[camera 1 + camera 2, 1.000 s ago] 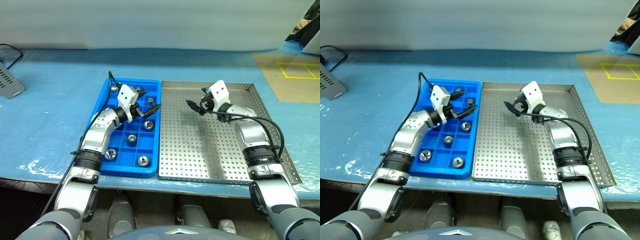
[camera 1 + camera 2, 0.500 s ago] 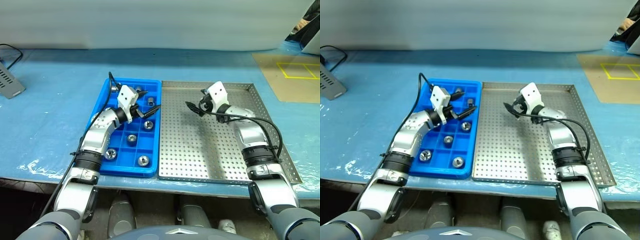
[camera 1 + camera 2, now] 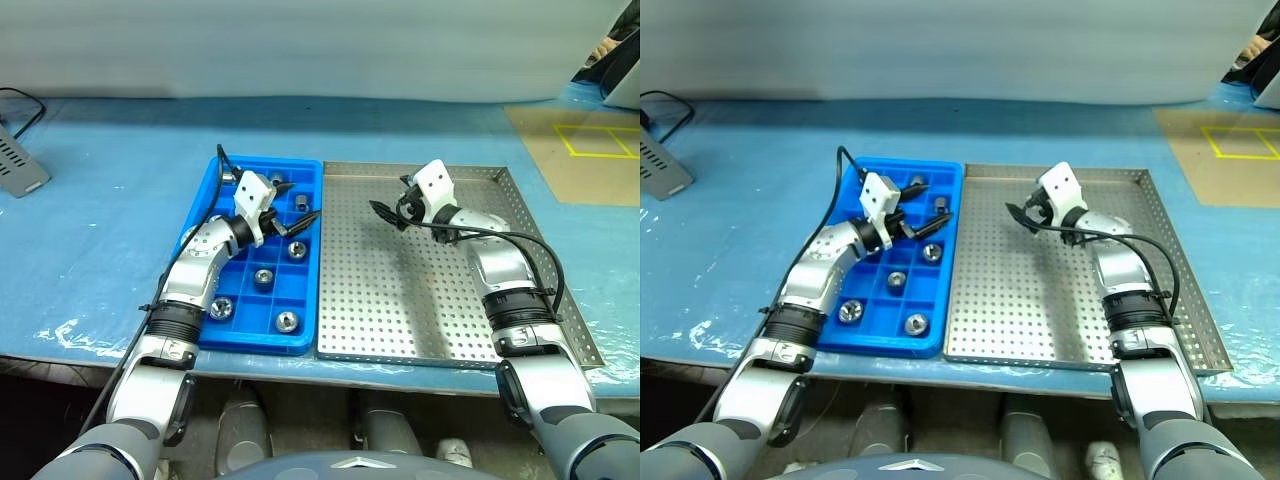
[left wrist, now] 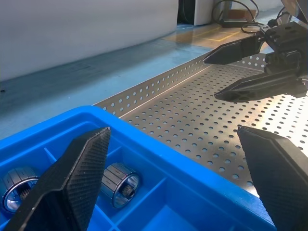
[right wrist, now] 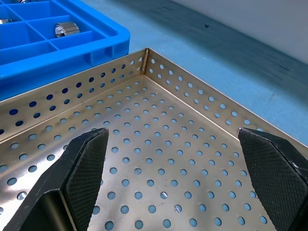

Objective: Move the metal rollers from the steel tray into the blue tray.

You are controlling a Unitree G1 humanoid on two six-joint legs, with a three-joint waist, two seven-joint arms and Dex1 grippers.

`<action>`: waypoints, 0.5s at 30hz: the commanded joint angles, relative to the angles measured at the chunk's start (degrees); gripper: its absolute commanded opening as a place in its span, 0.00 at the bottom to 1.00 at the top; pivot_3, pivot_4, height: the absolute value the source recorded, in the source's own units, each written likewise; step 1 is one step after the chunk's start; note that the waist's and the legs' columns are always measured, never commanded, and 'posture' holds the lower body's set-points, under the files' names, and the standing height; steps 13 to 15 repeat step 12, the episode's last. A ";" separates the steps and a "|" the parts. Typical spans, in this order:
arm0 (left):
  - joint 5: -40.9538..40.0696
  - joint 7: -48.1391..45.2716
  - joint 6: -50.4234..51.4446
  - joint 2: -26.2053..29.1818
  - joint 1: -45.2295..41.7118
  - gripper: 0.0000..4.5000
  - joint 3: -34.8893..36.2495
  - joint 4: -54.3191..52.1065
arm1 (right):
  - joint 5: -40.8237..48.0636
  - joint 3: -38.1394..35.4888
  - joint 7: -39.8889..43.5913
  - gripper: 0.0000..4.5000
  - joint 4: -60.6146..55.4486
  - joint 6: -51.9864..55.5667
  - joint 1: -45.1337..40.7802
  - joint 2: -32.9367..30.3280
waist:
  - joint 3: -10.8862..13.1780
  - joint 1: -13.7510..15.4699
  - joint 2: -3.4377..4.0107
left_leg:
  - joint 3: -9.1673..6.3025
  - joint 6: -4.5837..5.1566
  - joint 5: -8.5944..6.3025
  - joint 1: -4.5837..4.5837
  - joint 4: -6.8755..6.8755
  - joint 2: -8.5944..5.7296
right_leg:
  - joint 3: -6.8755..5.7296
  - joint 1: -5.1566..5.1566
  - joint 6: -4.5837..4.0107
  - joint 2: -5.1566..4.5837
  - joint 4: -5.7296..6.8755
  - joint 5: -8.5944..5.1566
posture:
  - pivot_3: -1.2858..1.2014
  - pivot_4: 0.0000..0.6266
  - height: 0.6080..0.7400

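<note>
Rollers (image 3: pixel 264 277) are seen in several compartments of the blue tray (image 3: pixel 205 226), which lies just left of the steel tray (image 3: pixel 400 300) on the surface (image 3: pixel 100 200). The left hand (image 3: pixel 292 222), fully spread and empty, is held over the blue tray; the right hand (image 3: pixel 388 214), likewise spread and empty, over the steel tray's far part.

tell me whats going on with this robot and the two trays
The robot is sorting metal rollers into the blue tray. Several already sit in its compartments, and no roller shows on the steel tray. The left gripper hangs open over the blue tray, the right gripper open over the steel tray. Neither holds anything.
</note>
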 commanded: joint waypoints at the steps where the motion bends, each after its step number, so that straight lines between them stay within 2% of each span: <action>1: -0.31 -0.24 -0.30 0.46 -0.22 1.00 0.10 -2.17 | -0.17 0.07 0.21 1.00 -0.24 -1.54 -1.22 -0.22 | 0.00 0.00 0.00 | 0.00 0.00 0.00 0.00 0.00 0.00 | 0.00 0.00 0.00 0.00 0.00 0.00 | 0.49 0.24 1.00; 15: -0.27 -0.41 -0.29 0.56 -0.27 1.00 0.02 -2.16 | -0.28 -0.02 0.36 1.00 0.00 -1.78 -1.34 -0.18 | 0.00 0.00 0.00 | 0.00 0.00 0.00 0.00 0.00 0.00 | 0.00 0.00 0.00 0.00 0.00 0.00 | 0.49 0.24 1.00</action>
